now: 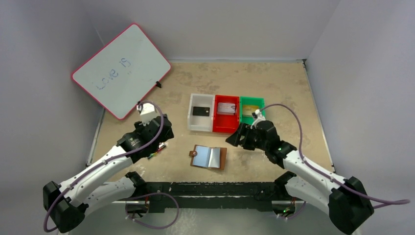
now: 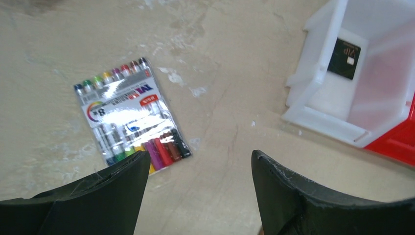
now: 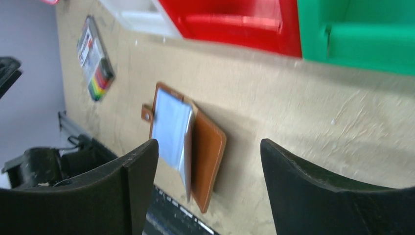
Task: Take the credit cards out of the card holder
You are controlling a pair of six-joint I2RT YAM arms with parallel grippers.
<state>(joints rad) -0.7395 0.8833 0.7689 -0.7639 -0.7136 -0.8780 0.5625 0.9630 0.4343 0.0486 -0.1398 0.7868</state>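
The brown card holder (image 1: 209,157) lies open on the table near the front edge, its shiny clear sleeves up; it also shows in the right wrist view (image 3: 188,142). The black card (image 1: 201,111) lies in the white bin (image 1: 194,122), also seen in the left wrist view (image 2: 344,58). The silvery grey card (image 1: 226,108) lies in the red bin (image 1: 217,128). The gold-tan card (image 1: 250,109) lies in the green bin (image 1: 243,101). My left gripper (image 1: 163,136) is open and empty, left of the holder. My right gripper (image 1: 237,138) is open and empty, right of the holder.
A pack of coloured markers (image 2: 129,115) lies on the table under my left gripper. A pink-framed whiteboard (image 1: 121,69) leans at the back left. Grey walls enclose the table on three sides.
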